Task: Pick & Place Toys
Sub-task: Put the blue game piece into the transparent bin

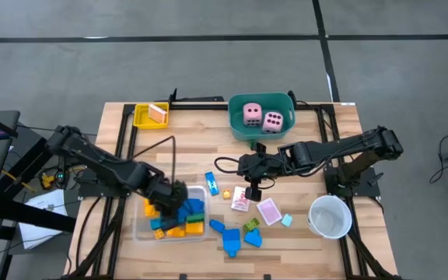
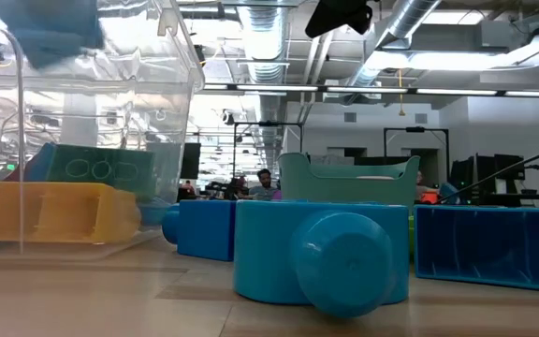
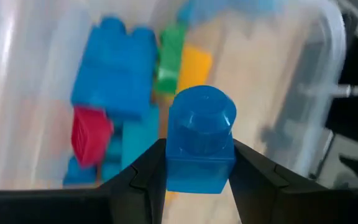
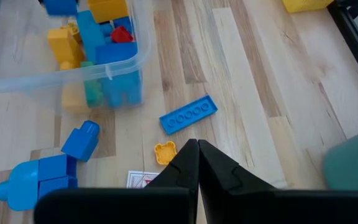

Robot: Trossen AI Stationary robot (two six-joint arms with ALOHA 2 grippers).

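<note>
Left pincer (image 3: pixel 194 180) clamps a blue block (image 3: pixel 201 146) over the clear tray (image 1: pixel 141 225) (right pincer (image 4: pixel 197 163) closed, empty).

Teal tub (image 1: pixel 239 128), clear tray (image 1: pixel 141 225), yellow tray (image 1: pixel 141 118), white cup (image 1: pixel 330 217)

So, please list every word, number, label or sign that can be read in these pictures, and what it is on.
No text: nothing can be read as words, numbers or brands.
Dark dots, not numbers: on the two pink dice in the teal tub.
Print too small to read: on the pink-white cards on the table.
Blocks in the clear tray: no text visible.
</note>
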